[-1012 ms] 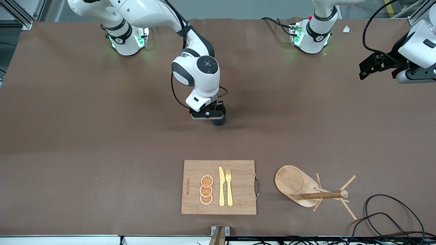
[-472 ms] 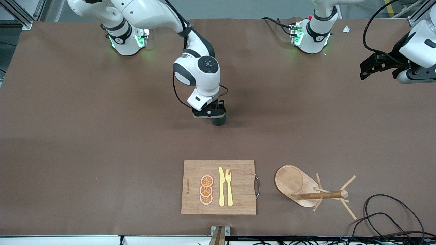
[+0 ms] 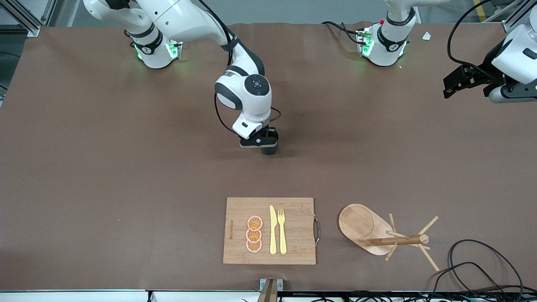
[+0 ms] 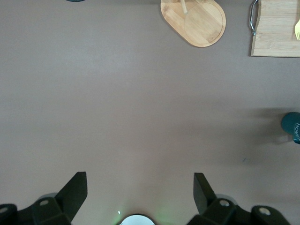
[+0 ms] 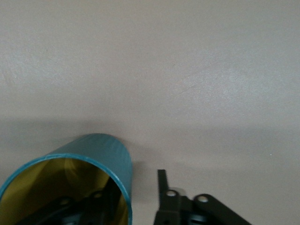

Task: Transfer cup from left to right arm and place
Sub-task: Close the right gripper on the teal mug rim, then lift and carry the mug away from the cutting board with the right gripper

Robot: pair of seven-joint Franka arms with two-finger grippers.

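Cup (image 3: 269, 149) sits mid-counter with the right gripper (image 3: 261, 141) straddling its rim, one jaw inside, closing but not clearly clamped. Rigid, probably slick glaze, so pinching the wall seems best. Left gripper (image 3: 457, 82) waits over its end of the counter, jaws apart.

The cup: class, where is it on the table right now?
In the front view the cup stands mid-table, farther from the camera than the cutting board, with the right gripper over it, one finger inside its rim and one outside.
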